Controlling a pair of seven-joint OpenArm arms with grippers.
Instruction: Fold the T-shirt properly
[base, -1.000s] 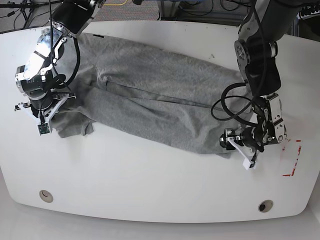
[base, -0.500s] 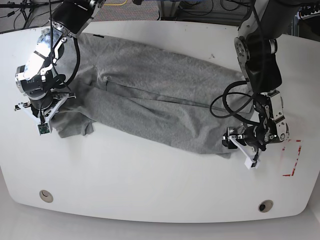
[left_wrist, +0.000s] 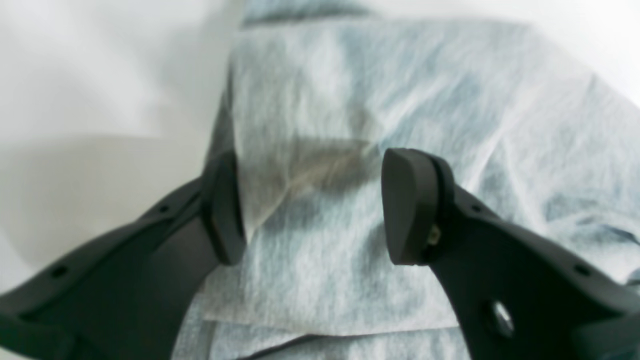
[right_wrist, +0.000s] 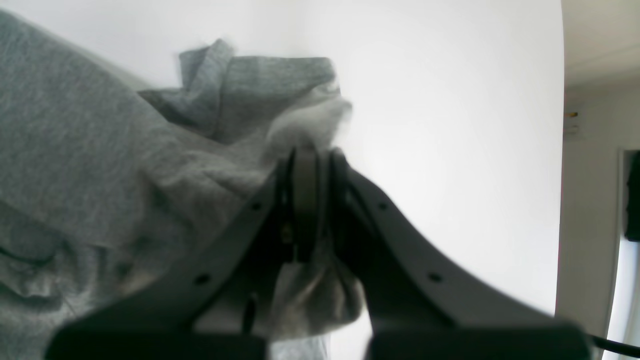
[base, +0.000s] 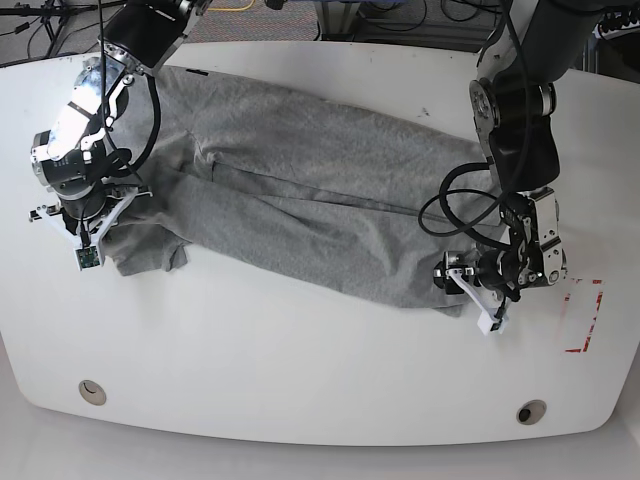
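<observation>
Fabric slipping is my worry: my right gripper (right_wrist: 305, 165) is clenched on a bunched sleeve corner of the grey T-shirt (base: 300, 190), which lies spread across the white table (base: 300, 360). My left gripper (left_wrist: 312, 210) hangs with jaws wide apart over the hem corner, holding nothing. If I close shallow, I may pinch one layer only. No brand, label or writing is readable.

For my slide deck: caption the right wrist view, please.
Right gripper shut on a bunched edge of the grey T-shirt above the white table.
</observation>
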